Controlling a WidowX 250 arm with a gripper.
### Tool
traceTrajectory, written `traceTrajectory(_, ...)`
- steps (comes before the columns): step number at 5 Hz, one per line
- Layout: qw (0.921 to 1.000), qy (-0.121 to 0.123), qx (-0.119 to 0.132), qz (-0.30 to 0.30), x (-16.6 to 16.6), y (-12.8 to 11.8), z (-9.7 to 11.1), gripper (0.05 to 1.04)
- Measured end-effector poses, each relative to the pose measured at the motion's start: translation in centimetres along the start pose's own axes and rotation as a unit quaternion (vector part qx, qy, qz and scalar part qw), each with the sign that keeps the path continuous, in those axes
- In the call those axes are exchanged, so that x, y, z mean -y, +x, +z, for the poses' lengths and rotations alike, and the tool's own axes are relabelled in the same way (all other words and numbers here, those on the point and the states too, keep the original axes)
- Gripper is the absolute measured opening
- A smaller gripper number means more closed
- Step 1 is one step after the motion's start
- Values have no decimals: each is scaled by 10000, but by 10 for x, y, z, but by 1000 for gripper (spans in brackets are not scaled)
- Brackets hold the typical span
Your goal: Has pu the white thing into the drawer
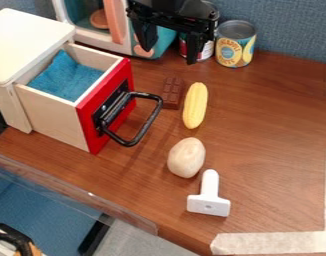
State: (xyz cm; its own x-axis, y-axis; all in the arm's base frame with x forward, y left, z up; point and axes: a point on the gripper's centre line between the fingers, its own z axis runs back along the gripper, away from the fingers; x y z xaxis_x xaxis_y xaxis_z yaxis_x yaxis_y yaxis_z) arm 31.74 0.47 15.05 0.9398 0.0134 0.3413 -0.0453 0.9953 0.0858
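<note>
Tape (272,243) is lining the table's (272,130) near right corner. The drawer (55,117) is standing open by the left edge, holding cloth (69,77). The gripper (170,56) is hanging toward the far edge, fingers well apart, gripping nothing. A can (235,45) is standing there. The white thing (209,201) is lying by the near edge, beside the egg (186,158). Corn (195,106) is lying beside chocolate (172,92).

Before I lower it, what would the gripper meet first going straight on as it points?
Probably the brown chocolate bar, or the tabletop beside it: the gripper points down that way, though its height is hard to judge.
</note>
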Motion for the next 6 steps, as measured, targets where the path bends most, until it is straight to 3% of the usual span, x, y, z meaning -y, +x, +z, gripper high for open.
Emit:
traceTrajectory(1, 9999, 12, -158, -7, 1, -6, -8, 1001)
traceTrajectory(2, 9992, 104, -395, -30, -1, -27, -23, 1001)
traceTrajectory(5, 9978, 165, -423, -483, 36, -59, -27, 1001)
traceTrajectory(6, 9977, 45, -484, -470, 39, -66, -32, 1001)
